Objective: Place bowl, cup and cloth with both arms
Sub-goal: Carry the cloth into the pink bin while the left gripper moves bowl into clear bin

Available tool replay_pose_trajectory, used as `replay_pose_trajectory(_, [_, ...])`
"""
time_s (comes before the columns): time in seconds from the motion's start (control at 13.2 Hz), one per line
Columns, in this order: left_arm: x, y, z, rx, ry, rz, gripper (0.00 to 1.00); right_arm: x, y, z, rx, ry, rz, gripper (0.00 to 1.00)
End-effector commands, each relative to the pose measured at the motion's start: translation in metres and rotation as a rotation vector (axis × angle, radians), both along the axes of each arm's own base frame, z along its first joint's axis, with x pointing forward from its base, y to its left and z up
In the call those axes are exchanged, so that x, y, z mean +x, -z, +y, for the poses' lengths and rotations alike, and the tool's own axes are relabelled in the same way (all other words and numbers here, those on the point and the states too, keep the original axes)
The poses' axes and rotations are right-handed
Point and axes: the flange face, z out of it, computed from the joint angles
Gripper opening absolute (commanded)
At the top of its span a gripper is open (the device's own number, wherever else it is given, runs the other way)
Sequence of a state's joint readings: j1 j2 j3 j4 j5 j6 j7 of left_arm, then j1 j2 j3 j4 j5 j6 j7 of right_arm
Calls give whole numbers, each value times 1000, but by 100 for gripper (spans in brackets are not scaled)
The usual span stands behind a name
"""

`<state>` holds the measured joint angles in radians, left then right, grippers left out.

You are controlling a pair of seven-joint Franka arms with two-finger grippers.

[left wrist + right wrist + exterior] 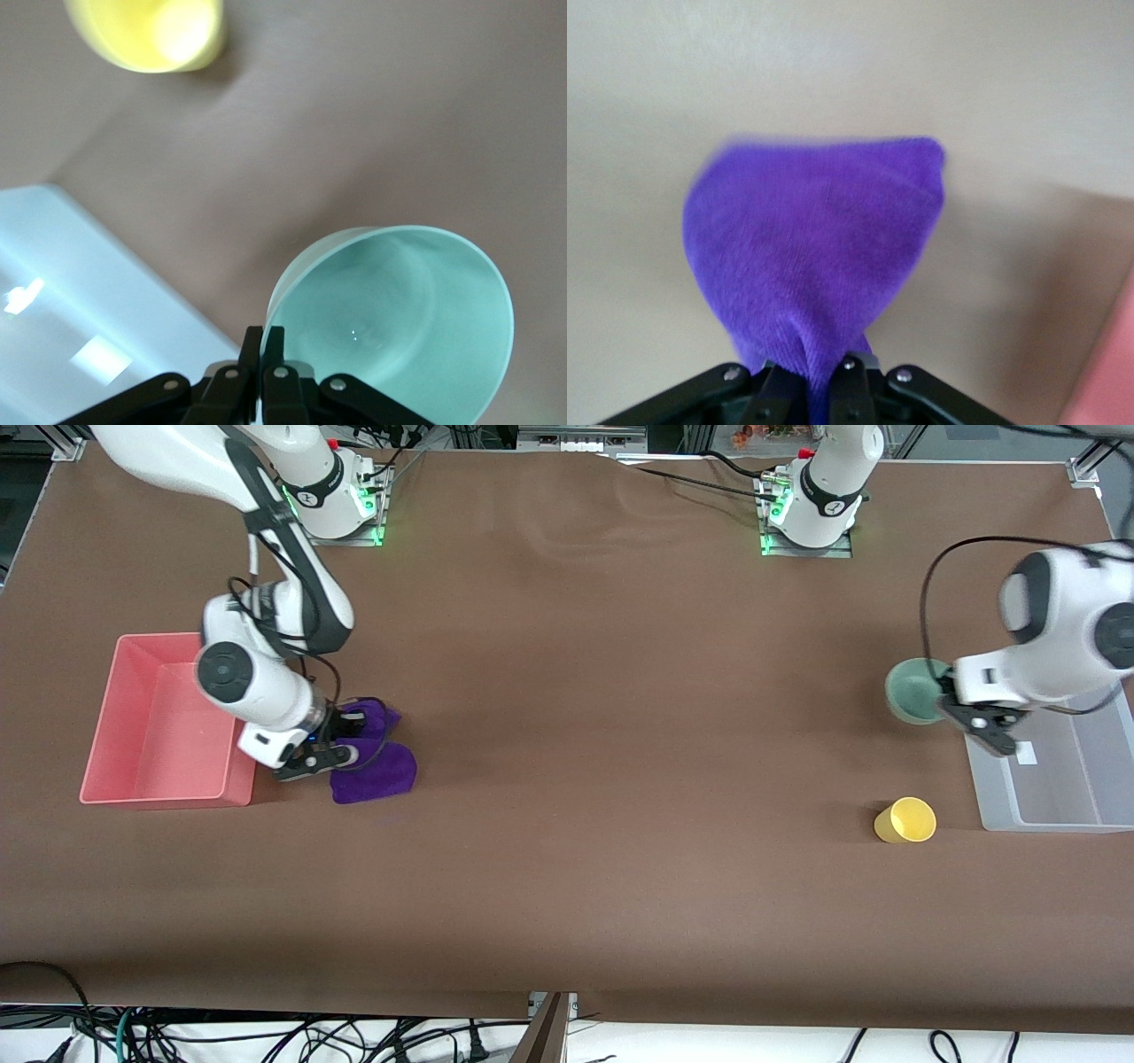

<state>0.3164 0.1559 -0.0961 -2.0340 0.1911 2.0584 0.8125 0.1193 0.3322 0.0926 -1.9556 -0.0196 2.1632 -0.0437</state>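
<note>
My left gripper (948,701) is shut on the rim of the pale mint-green bowl (914,691) and holds it tilted, just beside the clear tray. In the left wrist view the gripper (263,343) pinches the wall of the bowl (399,319). The yellow cup (905,820) stands on the table nearer the front camera than the bowl; it also shows in the left wrist view (146,31). My right gripper (344,733) is shut on the purple cloth (376,771), which hangs from it beside the red bin. In the right wrist view the gripper (815,379) pinches a bunched fold of the cloth (815,239).
A red open bin (106,726) stands at the right arm's end of the table; its edge shows in the right wrist view (1107,376). A clear flat tray (1063,779) lies at the left arm's end; it also shows in the left wrist view (80,310). A brown cover (620,735) spreads over the table.
</note>
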Motion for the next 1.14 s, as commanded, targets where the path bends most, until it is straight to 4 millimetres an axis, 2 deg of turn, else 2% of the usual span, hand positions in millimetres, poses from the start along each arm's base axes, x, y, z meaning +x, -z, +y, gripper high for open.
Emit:
replay_pose_trajectory(0.0, [21,-18,90,1,-91,0,0,23,-82,-37,-28,27,44,0])
replay_pose_trajectory(0.08, [21,-12,120,-5,-124,-3,0,29,-105,-62,-36,16,67,0])
replay_pose_trajectory(0.15, [21,-7,155,-2,-168,-12,0,31,-119,-90,-35,-11,96,0])
replay_pose_trajectory(0.23, [21,9,183,-5,-189,-5,0,32,-131,-119,-35,-37,108,0])
replay_pose_trajectory(0.3, [22,31,209,-22,-211,2,0,29,-139,-154,-34,-53,118,0])
replay_pose_trajectory(0.38, [18,58,238,-36,-243,16,0,26,-142,-183,-27,-94,125,0])
replay_pose_trajectory(0.45, [14,89,258,-54,-275,21,0,22,-142,-212,-22,-127,133,0])
replay_pose_trajectory(0.53, [13,111,269,-55,-283,-4,0,18,-137,-239,-18,-148,147,0])
replay_pose_trajectory(0.61, [14,121,269,-54,-280,-24,0,13,-129,-258,-14,-159,156,0])
replay_pose_trajectory(0.68, [14,126,268,-59,-281,-20,0,7,-115,-268,-5,-144,177,0])
replay_pose_trajectory(0.76, [15,126,268,-58,-279,-21,52,1,-100,-273,2,-135,194,0])
replay_pose_trajectory(0.83, [17,124,265,-63,-282,-24,100,-8,-81,-281,6,-119,209,0])
replay_pose_trajectory(0.91, [21,114,261,-59,-274,-27,100,-17,-58,-292,2,-103,217,0])
replay_pose_trajectory(0.98, [24,91,253,-57,-267,-24,100,-26,-38,-297,0,-98,214,0])
replay_pose_trajectory(1.06, [31,69,236,-70,-246,-13,100,-32,-22,-301,-3,-91,213,0])
